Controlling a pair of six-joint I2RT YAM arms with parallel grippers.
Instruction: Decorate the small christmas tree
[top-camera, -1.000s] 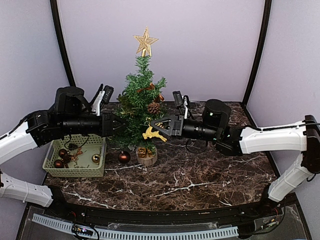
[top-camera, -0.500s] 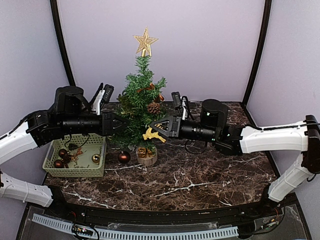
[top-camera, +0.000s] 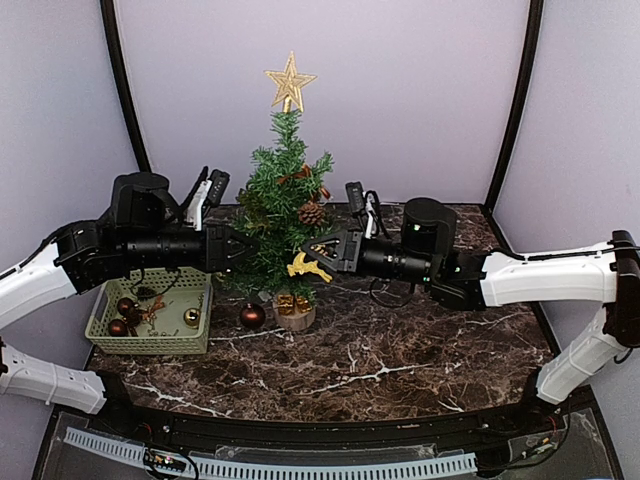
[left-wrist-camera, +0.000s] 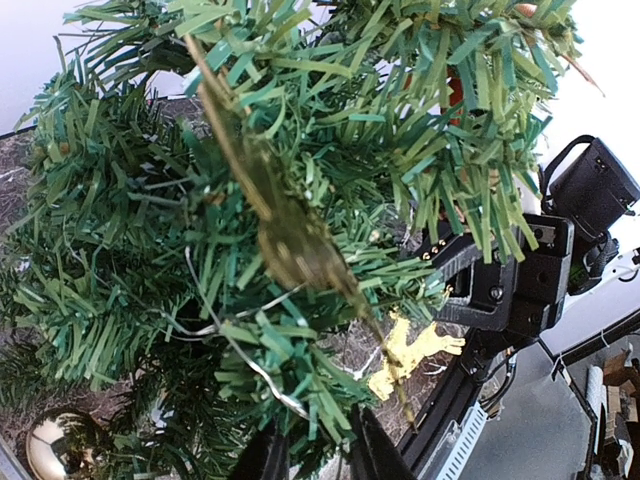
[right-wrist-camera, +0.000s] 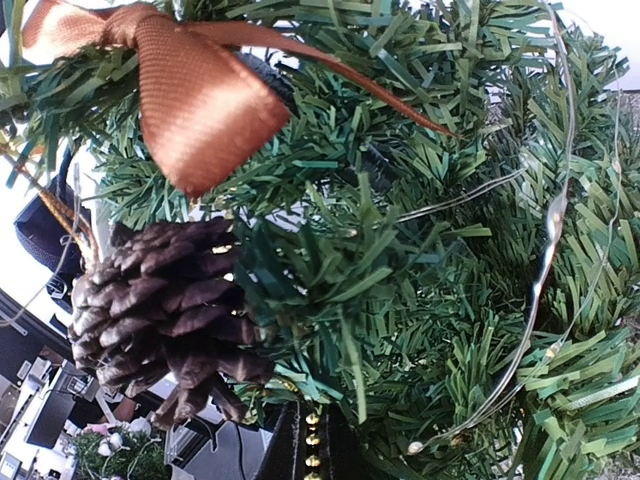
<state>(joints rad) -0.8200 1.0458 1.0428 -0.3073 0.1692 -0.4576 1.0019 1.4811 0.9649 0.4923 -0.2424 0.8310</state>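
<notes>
The small christmas tree (top-camera: 282, 215) stands mid-table on its wooden stump (top-camera: 294, 318), topped by a gold star (top-camera: 289, 85). It carries a brown bow (right-wrist-camera: 190, 95) and a pine cone (right-wrist-camera: 160, 315). My left gripper (top-camera: 240, 252) reaches into the tree's left side; its jaws (left-wrist-camera: 318, 455) are closed on a low green branch (left-wrist-camera: 300, 370). My right gripper (top-camera: 325, 250) is at the tree's right side, shut (right-wrist-camera: 313, 455) on the gold bead string (right-wrist-camera: 314, 440) of a gold reindeer ornament (top-camera: 308, 267), which hangs just under it against the branches (left-wrist-camera: 410, 355).
A pale green basket (top-camera: 102, 322) at the left holds several ornaments, among them dark red balls and a gold ball (top-camera: 191, 317). A dark red ball (top-camera: 251, 316) lies on the marble table beside the stump. A thin light wire (right-wrist-camera: 545, 250) runs through the branches.
My right gripper held the reindeer almost still against the branches. The left jaws narrowed slightly on the branch. The tree's top shifted a touch.
</notes>
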